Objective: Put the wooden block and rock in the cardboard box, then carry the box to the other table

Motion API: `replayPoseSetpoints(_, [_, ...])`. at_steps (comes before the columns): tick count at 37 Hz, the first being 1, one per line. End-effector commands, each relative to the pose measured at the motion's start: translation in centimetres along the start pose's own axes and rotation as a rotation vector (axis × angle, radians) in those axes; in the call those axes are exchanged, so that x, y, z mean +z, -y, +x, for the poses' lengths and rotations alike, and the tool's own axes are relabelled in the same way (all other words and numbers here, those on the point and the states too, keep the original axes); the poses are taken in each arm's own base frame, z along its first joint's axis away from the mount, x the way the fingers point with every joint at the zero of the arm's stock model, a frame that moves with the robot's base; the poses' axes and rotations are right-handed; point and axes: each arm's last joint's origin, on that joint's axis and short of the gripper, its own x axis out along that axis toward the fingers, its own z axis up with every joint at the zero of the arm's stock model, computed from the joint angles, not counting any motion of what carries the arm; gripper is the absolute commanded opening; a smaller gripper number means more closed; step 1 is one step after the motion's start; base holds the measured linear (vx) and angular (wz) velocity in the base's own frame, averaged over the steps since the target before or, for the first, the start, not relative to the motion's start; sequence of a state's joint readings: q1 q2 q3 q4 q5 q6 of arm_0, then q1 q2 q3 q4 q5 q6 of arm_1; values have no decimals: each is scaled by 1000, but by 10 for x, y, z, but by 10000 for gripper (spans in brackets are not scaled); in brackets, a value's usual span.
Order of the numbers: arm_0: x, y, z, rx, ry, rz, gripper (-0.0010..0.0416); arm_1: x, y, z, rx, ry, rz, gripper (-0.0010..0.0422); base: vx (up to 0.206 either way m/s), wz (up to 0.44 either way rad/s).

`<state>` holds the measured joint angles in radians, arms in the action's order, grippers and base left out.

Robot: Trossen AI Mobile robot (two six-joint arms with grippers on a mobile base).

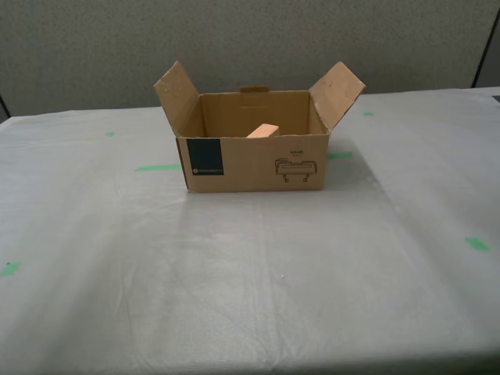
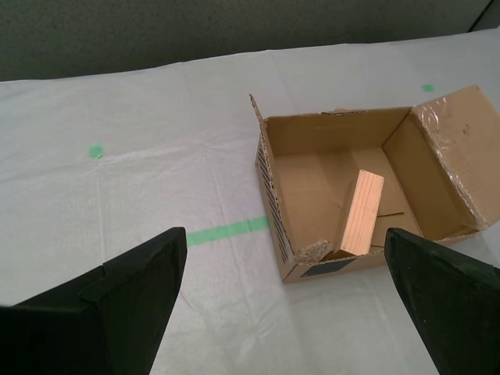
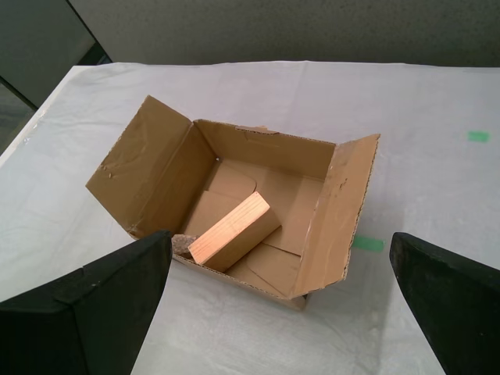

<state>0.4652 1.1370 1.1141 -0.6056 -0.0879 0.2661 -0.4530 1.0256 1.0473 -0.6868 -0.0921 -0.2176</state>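
In the exterior view the cardboard box [image 1: 254,148] sits on the desk [image 1: 250,281], the one with the wrinkled pale sheet, nearer its far edge than its near edge, with its printed front wall facing the camera: a dark teal label [image 1: 205,156] at one end and a line drawing [image 1: 297,169] at the other. Both side flaps stand open and splay outward. One end of the wooden block [image 1: 263,130] pokes up above the front wall from inside; neither of my arms shows here. Green tape pieces [image 1: 158,167] lie on the sheet beside and around the box. In the second wrist view my second gripper [image 2: 285,301] hangs above the desk with its fingers [image 2: 125,305] spread wide and nothing between them. The box is beyond them, open, and the wooden block leans tilted inside it, its lower end down by the near wall. The rock [image 2: 312,251] rests in the box's near inside corner, just beside the block's lower end. In the first wrist view my first gripper [image 3: 281,301] is likewise wide open and empty, its fingers [image 3: 117,301] well apart. The box lies ahead with the block slanting across its floor, and a little of the rock [image 3: 183,241] shows at the near wall, touching the block's end.
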Motion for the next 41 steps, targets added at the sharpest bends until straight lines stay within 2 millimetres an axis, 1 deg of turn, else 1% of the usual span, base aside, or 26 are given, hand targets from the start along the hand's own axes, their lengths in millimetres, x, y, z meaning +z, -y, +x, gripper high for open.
replayPoseSetpoints(1, [0,0,0,-3,3,4,389,0,0,0,0,1,1,346,0,0])
replayPoseSetpoints(41, [0,0,0,-3,3,4,390,0,0,0,0,2,1,346,0,0])
